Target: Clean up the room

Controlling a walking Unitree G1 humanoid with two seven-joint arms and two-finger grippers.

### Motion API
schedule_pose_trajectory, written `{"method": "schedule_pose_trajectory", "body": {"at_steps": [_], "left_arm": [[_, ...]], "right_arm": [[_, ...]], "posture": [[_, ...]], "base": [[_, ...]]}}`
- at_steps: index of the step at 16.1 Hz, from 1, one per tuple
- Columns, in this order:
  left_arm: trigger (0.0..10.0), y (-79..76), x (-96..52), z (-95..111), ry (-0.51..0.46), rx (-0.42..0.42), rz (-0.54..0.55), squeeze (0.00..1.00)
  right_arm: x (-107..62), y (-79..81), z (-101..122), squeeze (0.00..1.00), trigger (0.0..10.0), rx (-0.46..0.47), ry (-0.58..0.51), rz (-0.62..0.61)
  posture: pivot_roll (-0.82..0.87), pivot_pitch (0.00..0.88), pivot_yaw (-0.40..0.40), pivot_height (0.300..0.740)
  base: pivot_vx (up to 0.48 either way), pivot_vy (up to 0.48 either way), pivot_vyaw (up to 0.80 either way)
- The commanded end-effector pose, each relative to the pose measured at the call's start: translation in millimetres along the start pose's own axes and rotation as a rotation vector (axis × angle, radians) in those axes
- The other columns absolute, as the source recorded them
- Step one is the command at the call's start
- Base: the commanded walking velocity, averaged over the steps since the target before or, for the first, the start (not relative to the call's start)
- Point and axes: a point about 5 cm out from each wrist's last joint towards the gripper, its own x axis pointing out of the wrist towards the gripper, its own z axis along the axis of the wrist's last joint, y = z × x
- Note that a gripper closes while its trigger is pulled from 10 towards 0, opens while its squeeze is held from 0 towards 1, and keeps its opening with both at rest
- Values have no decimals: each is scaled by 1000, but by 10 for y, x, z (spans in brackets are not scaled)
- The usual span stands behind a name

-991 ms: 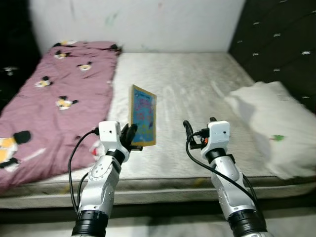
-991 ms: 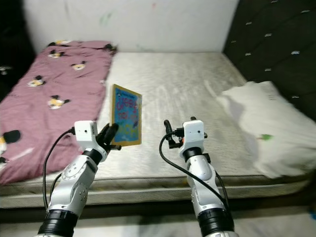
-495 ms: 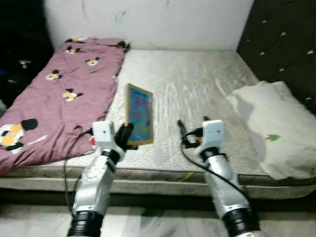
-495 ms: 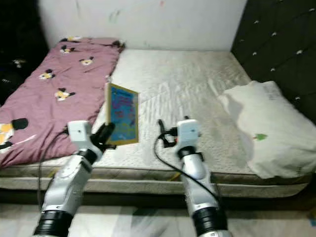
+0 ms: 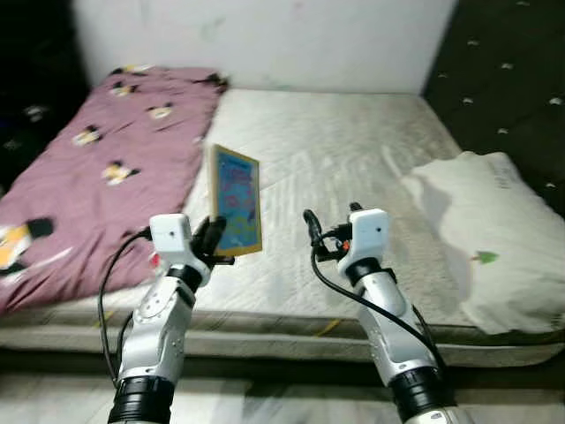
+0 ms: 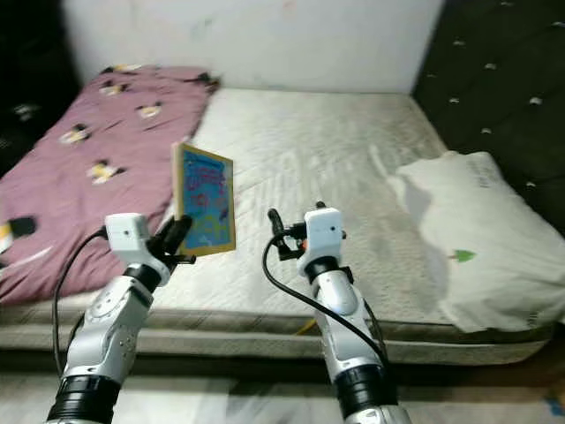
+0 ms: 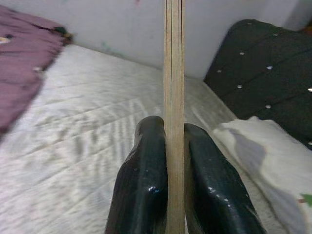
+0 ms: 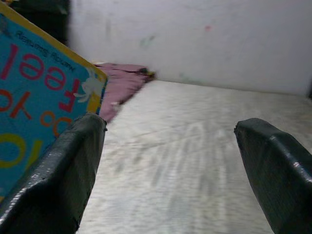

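Our left end effector (image 5: 214, 240) grips a colourful book (image 5: 236, 200) by its lower edge, holding it upright at the centre left of the frame, above the near edge of the bed (image 5: 353, 159). Our right end effector (image 5: 328, 237) is raised at the centre, fingers spread apart and empty. A purple blanket (image 5: 97, 168) lies at upper left, a white pillow (image 5: 494, 230) at right. We judge the hold narrow: a jolt while walking could tip the book free.
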Motion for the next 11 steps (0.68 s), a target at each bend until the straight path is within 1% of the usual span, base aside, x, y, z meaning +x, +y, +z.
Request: {"method": "schedule_pose_trajectory", "body": {"at_steps": [1, 4, 8, 10, 11], "left_arm": [[10000, -185, 91, 81, -40, -1, -69, 0], [10000, -173, 99, 69, -27, 6, -57, 0], [10000, -158, 106, 52, -15, 4, -28, 0], [10000, -163, 109, 51, -12, 14, -36, 0], [10000, -157, 113, 29, 6, 15, -31, 0]], "right_arm": [[-22, -95, -12, 0, 10000, -8, 8, -24], [-14, -93, -12, 0, 10000, -15, 9, -23], [-8, -80, -9, 0, 10000, -16, 9, -15], [-7, -77, -12, 0, 10000, -14, 10, -15], [-6, -83, -26, 0, 10000, -26, 23, -18]], "posture": [[-1, 0, -19, 740], [-1, 0, -21, 740], [-1, 0, -21, 740], [1, 0, -21, 740], [-1, 0, -19, 740]], "base": [[360, 0, 0], [349, 0, 0], [0, 0, 0], [0, 0, 0], [0, 0, 0]]}}
